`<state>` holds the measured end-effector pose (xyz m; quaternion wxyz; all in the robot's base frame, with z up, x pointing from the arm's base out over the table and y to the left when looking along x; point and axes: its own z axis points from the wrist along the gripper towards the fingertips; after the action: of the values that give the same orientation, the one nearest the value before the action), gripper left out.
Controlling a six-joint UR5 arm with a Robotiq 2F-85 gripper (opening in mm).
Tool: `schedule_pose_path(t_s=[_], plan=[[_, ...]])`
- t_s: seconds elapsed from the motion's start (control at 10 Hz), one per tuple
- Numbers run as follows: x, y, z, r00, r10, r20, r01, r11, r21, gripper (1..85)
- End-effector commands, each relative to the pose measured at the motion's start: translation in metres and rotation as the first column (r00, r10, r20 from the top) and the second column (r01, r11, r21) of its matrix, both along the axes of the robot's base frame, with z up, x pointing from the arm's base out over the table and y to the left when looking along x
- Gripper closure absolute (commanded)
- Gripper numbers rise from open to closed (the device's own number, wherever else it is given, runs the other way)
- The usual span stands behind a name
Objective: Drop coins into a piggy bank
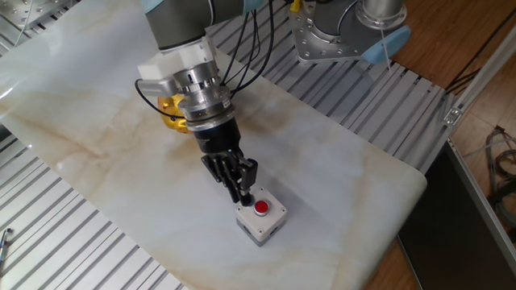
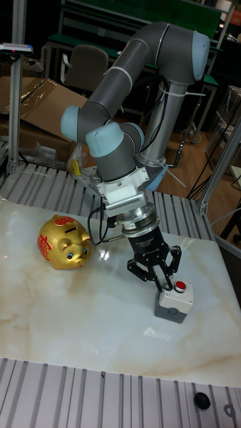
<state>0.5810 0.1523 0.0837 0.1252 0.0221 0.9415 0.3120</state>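
I see no coin in either view. The piggy bank [image 2: 62, 243] sits well to the side on the marble slab [image 1: 339, 177]: glossy, likely slippery. My gripper [image 1: 243, 196] hangs nearly closed beside the red button [image 1: 261, 208]; whether it pinches anything, I cannot tell.

You see a marble-patterned table top [image 2: 40, 321] on ribbed metal; cardboard [image 2: 40, 107] and a chair [image 2: 84, 67] behind; wooden floor [image 1: 451, 48].
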Motion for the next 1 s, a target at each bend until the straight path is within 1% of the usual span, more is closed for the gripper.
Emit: schedule_pose_path(t_s=[0.0, 0.2, 0.3, 0.4, 0.5, 0.6, 0.7, 0.8, 0.9], plan=[[0.003, 0.002, 0.003, 1.000, -0.007, 0.010, 0.007, 1.000, 0.014, 58.0], [0.003, 0.001, 0.001, 1.000, -0.007, 0.010, 0.007, 1.000, 0.013, 60.3], [0.004, 0.001, 0.000, 1.000, -0.013, 0.008, 0.013, 1.000, 0.013, 66.3], [0.004, -0.001, -0.002, 1.000, -0.020, 0.001, 0.020, 1.000, 0.003, 73.3], [0.003, -0.004, -0.001, 1.000, -0.023, -0.003, 0.023, 1.000, 0.004, 75.7], [0.001, -0.010, 0.001, 1.000, -0.017, -0.011, 0.017, 1.000, 0.007, 76.3], [-0.003, -0.016, 0.001, 0.999, -0.017, -0.031, 0.017, 1.000, -0.013, 82.3], [-0.002, -0.015, 0.003, 0.999, -0.031, -0.042, 0.031, 0.999, -0.020, 84.7], [0.001, -0.012, 0.005, 0.998, -0.037, -0.044, 0.036, 0.999, -0.021, 84.7]])
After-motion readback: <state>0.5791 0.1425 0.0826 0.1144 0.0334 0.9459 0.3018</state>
